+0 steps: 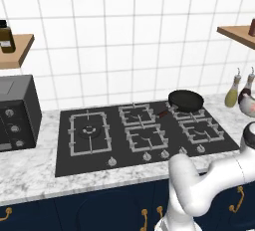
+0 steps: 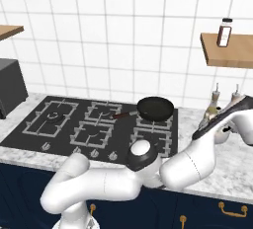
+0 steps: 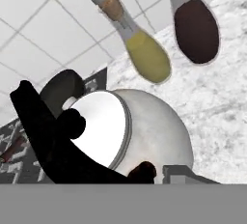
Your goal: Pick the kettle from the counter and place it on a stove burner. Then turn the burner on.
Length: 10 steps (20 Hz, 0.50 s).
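— Counted? One kettle (image 3: 144,131), one pan (image 1: 186,100), two bottles (image 3: 144,56) behind the kettle, five burners, the biggest burner (image 1: 89,132) at far left.

— And the kettle against the hand (image 3: 144,172)? Right up close, lid and black handle at the fingertips (image 3: 142,170); held above the counter (image 3: 217,107) right of the cooktop (image 1: 64,163).

— Grip? Cannot tell whether wide or narrow.

— Contents? Yellowish liquid in one bottle, dark brown in the other. Pan sitting on the back right grate.
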### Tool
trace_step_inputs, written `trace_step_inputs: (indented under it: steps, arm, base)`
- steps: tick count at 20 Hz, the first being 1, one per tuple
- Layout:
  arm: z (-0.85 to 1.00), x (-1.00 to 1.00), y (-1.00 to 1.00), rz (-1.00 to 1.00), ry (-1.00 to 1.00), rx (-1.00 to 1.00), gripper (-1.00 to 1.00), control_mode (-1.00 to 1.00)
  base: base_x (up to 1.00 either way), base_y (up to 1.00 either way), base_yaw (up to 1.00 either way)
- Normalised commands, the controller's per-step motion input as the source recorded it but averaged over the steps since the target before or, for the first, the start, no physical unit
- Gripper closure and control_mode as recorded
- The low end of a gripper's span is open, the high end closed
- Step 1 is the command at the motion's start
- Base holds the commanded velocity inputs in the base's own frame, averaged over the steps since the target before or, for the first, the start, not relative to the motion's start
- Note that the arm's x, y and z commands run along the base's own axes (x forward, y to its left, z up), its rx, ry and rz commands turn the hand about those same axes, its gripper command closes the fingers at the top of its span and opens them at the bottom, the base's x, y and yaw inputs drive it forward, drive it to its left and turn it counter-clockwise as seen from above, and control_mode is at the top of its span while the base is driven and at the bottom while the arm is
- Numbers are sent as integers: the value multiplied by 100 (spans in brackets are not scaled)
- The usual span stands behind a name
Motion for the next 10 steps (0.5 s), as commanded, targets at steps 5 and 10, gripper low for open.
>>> trace_step_inputs:
  steps: [5, 10]
  arm:
    - [37, -4, 100, 28, -22, 0, 100, -100]
    - [34, -6, 100, 24, -22, 0, 100, -100]
  base:
    - [0, 0, 0]
    - [0, 0, 0]
